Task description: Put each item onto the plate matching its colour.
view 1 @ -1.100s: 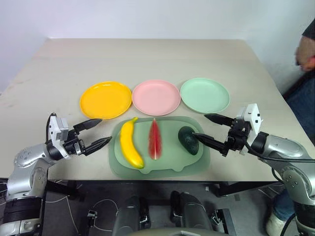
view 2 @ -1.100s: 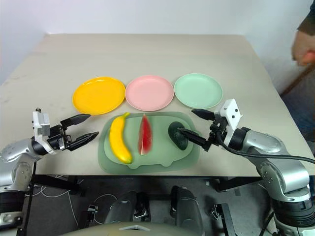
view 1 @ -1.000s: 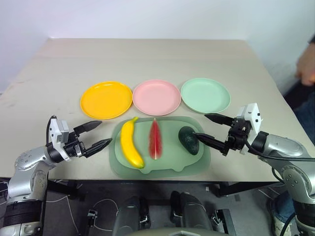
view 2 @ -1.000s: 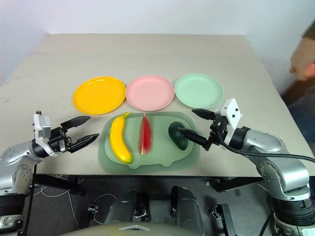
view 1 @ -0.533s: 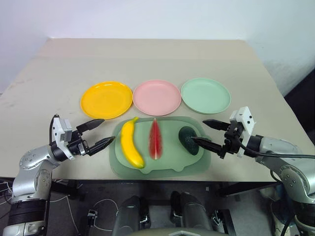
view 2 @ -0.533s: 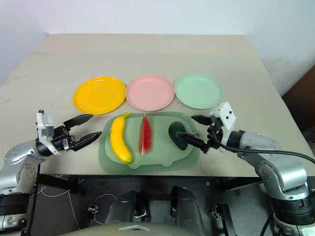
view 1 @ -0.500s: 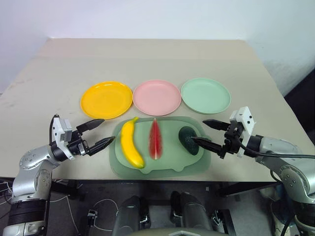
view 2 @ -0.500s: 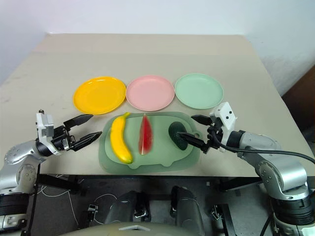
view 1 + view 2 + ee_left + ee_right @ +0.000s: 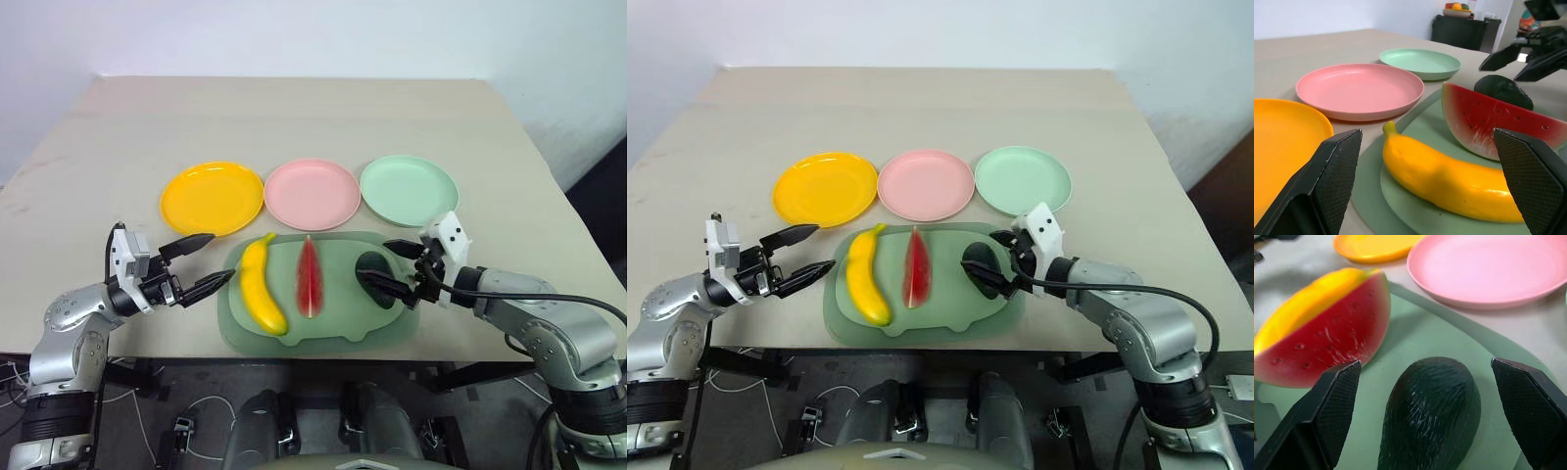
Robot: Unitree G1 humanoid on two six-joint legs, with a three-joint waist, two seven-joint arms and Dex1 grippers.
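A yellow banana [image 9: 260,297], a red watermelon wedge [image 9: 309,276] and a dark-green avocado [image 9: 375,277] lie side by side on a dull-green board [image 9: 338,323]. Behind the board stand a yellow-orange plate [image 9: 212,199], a pink plate [image 9: 313,194] and a mint-green plate [image 9: 409,190], all bare. My right gripper [image 9: 373,259] is open, low over the board, one finger on each side of the avocado [image 9: 1432,416], apart from it. My left gripper [image 9: 222,257] is open just left of the board, pointing at the banana [image 9: 1449,183], with nothing between its fingers.
The beige table [image 9: 294,117] stretches bare behind the plates. The board's front edge lies close to the table's near edge. A white wall rises behind the table, and dark floor shows past its right side.
My right gripper has come left and down, from beside the board to straddling the avocado. The left gripper has hardly moved. The person at the right edge has left the picture.
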